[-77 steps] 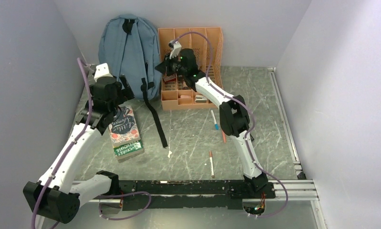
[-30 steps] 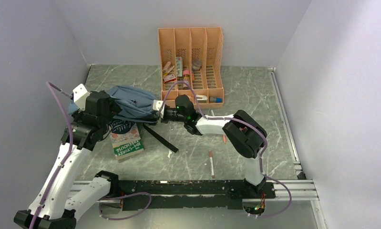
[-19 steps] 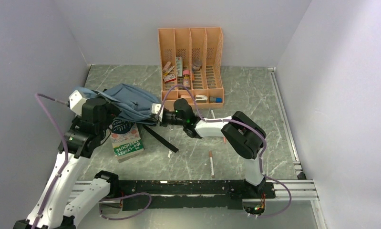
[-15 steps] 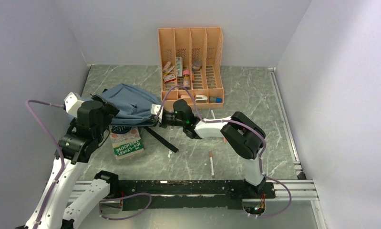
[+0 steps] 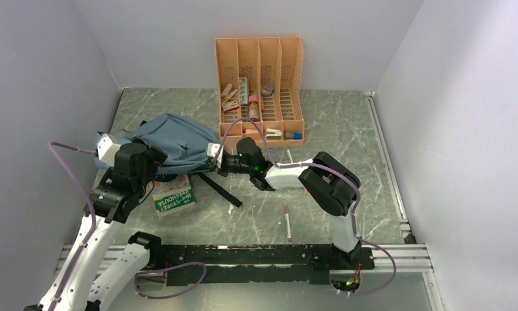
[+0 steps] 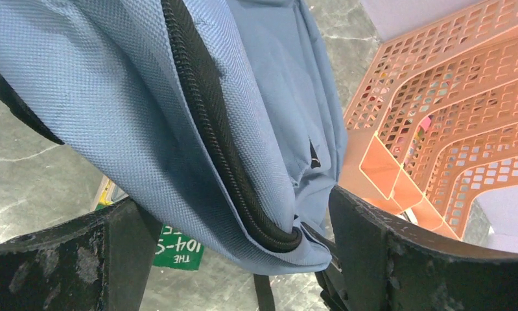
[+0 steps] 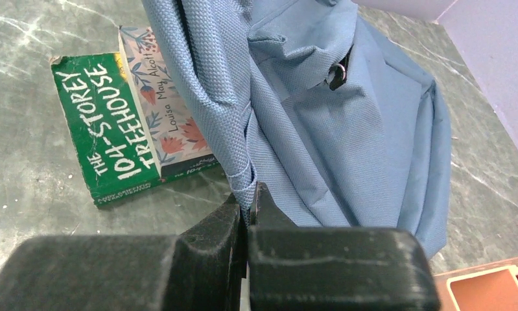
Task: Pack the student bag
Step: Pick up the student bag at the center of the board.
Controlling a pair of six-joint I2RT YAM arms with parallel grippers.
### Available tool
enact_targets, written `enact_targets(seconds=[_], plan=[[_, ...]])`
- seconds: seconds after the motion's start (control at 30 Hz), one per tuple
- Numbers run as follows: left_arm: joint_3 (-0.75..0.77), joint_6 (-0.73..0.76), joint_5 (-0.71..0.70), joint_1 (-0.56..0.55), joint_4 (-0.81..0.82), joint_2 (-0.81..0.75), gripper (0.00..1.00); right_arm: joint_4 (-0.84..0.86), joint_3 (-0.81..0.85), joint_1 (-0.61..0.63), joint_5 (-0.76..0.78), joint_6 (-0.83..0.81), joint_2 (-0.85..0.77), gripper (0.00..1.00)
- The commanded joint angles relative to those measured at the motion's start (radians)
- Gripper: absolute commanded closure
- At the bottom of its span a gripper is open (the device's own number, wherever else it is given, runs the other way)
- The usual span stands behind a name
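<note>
Since the books (image 5: pixel 173 194) at 8 o'clock on the desk (image 5: pixel 347 142) are overlapped by the student bag (image 5: pixel 178 137) slumped at 10 o'clock, the bag should be spread first. The released left claw (image 6: pixel 230 201), straddling the zip edge, should be closed there. The right claw (image 7: pixel 248 197), clenched on a fabric fold, should be held taut.

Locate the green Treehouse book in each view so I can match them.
Top external: green book lower left, at the student bag's near edge.
Left wrist: only a green corner at the bottom edge, under the student bag.
Right wrist: upper left, title readable, student bag beside it.
Shared landmark: the student bag.
</note>
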Motion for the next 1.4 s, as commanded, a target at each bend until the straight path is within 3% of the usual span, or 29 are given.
enact_targets(seconds=[0.0, 0.27, 0.47, 0.63, 0.87, 1.1, 1.23, 1.37], plan=[[-0.015, -0.029, 0.007, 0.008, 0.035, 0.010, 0.04, 0.099, -0.015, 0.014, -0.042, 0.038, -0.010, 1.00], [0.000, 0.076, -0.051, 0.008, 0.117, 0.066, 0.50, 0.073, -0.025, 0.027, -0.038, 0.049, -0.010, 0.86], [0.043, 0.226, -0.047, 0.008, 0.205, 0.152, 0.94, 0.123, -0.072, 0.029, 0.054, 0.132, -0.036, 0.64], [0.094, 0.355, -0.026, 0.012, 0.274, 0.241, 0.95, 0.095, -0.082, 0.028, 0.127, 0.285, -0.103, 0.51], [0.220, 0.511, 0.127, 0.059, 0.383, 0.396, 0.95, -0.007, -0.110, 0.028, 0.219, 0.495, -0.219, 0.36], [0.233, 0.646, 0.282, 0.077, 0.472, 0.435, 0.95, -0.341, 0.030, -0.003, 0.459, 0.695, -0.257, 0.35], [0.124, 0.640, 0.307, 0.077, 0.480, 0.347, 0.95, -0.431, 0.102, -0.067, 0.413, 0.816, -0.216, 0.39], [0.019, 0.536, 0.212, 0.077, 0.379, 0.231, 0.89, -0.390, 0.089, -0.090, 0.369, 0.874, -0.186, 0.42]])
